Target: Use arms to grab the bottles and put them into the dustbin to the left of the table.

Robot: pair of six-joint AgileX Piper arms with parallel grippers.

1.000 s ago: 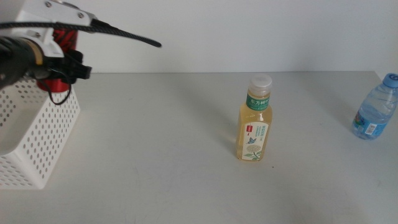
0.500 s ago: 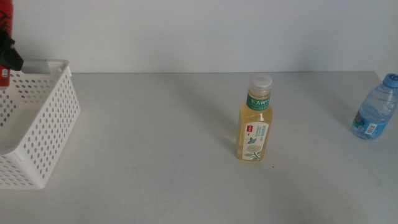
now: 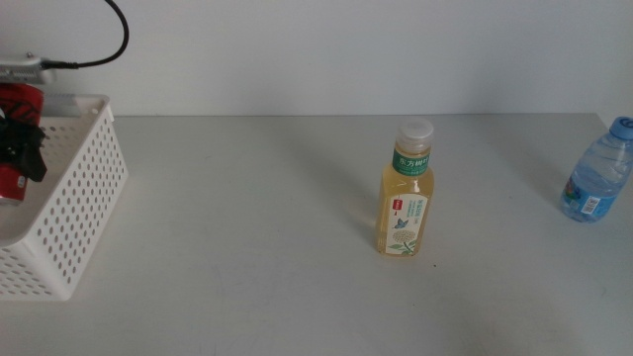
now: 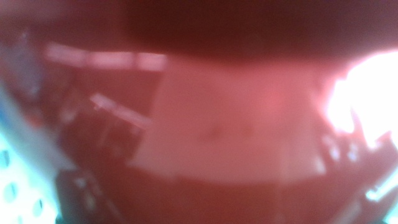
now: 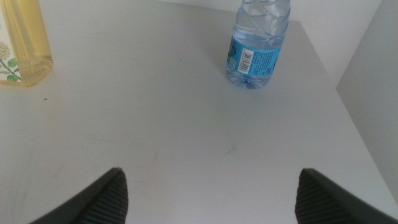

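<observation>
The right gripper [image 5: 208, 193] waited low over the near part of the table [image 3: 247, 277], its two dark jaws spread wide apart with nothing between them and only bare grey surface in the gap. Beyond it, the yellow tea bottle [image 3: 404, 203] stood upright near the middle of the table, white cap on top and green label band below the neck. Farther right, close to the table's right edge and well apart from the tea bottle, the clear water bottle [image 3: 597, 173] with its blue cap also stood upright; the right wrist view showed its barcode label [image 5: 252, 59]. At the far left, the white perforated dustbin [image 3: 74, 213] sat at the table's left end. The left gripper [image 3: 22, 148] hung over the open top of the dustbin, its dark jaws closed around the red soda can [image 3: 15, 138], which was held above the basket interior. The left wrist view was filled by a blurred red surface of the can [image 4: 224, 124], with a strip of perforated white wall at one corner.
</observation>
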